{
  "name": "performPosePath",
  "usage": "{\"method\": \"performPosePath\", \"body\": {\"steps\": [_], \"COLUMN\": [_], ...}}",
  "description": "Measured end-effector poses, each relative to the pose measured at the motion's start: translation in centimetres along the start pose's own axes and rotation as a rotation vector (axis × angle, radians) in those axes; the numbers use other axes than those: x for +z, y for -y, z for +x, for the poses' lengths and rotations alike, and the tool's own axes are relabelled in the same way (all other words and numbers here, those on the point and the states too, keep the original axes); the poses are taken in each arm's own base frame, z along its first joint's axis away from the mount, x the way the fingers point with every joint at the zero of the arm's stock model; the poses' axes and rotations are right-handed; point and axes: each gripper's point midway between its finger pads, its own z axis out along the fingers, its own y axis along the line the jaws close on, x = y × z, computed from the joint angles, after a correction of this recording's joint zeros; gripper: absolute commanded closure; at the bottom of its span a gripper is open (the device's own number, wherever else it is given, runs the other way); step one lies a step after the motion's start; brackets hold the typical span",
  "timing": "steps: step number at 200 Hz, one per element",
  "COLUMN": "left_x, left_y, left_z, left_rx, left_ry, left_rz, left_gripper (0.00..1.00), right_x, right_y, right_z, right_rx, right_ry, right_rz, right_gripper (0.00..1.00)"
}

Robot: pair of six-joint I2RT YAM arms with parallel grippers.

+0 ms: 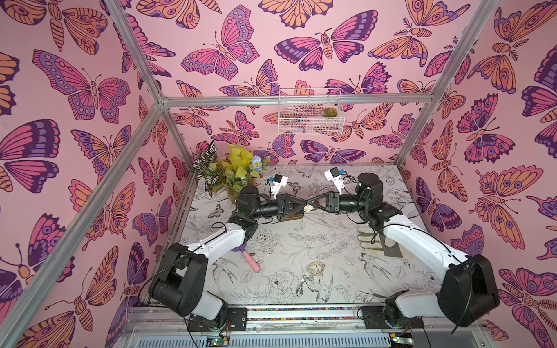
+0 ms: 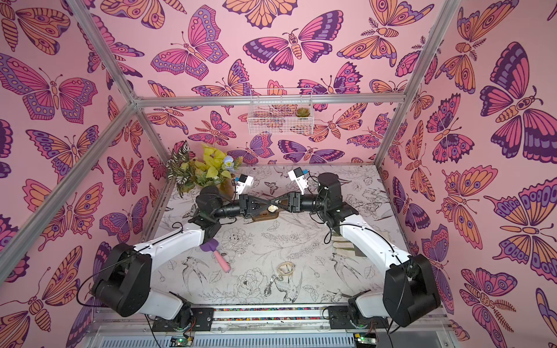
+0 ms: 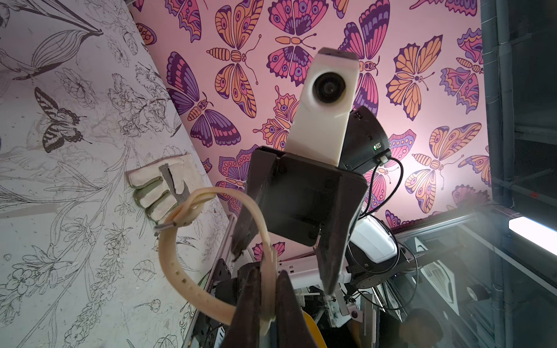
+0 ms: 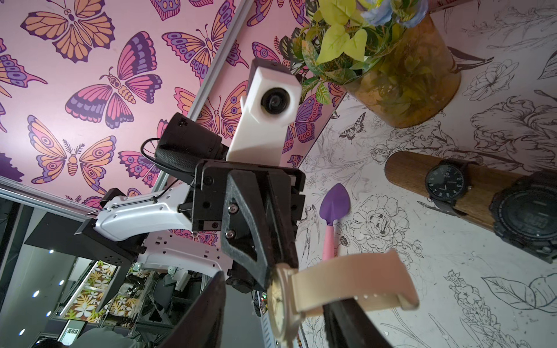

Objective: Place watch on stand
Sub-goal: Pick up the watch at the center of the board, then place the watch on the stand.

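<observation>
A cream watch with a pale strap hangs in the air between both grippers, over the middle of the table. My left gripper is shut on the strap next to the watch face. My right gripper is open, its fingers spread on either side of the watch face. In both top views the two grippers meet tip to tip. The stand, a brown wooden bar, carries two black watches and lies just below the grippers.
A second cream watch and a silver piece lie near the front. A purple trowel with a pink handle is by the left arm, a glove under the right arm, a potted plant at the back left.
</observation>
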Motion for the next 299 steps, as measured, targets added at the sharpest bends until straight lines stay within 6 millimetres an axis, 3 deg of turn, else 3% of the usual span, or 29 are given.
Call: {"method": "performPosePath", "body": {"steps": [98,164,240,275,299], "left_x": [-2.5,-7.1,-13.1,-15.0,-15.7], "left_y": [-2.2,-5.1,-10.0,-11.2,-13.0], "left_z": [-2.2,-3.3,-3.8,-4.4,-4.5], "left_rx": [-0.025,-0.063,-0.113,-0.102,-0.128], "left_ry": [0.149,0.289,0.446,0.492,0.501], "left_rz": [-0.079,-0.168,-0.308,-0.347,-0.377], "left_gripper": [1.0,1.0,1.0,1.0,1.0], "right_x": [-0.3,-0.8,-2.5,-2.8,-3.0], "right_y": [0.5,1.6,8.6,10.7,11.7], "right_z": [-0.2,-0.1,0.2,0.7,0.8], "right_rx": [0.004,0.005,0.085,0.107,0.109], "right_ry": [0.009,0.016,0.065,0.063,0.068], "right_rz": [0.007,0.037,0.33,0.414,0.458], "right_gripper": [0.44,0.45,0.48,0.48,0.48]}}
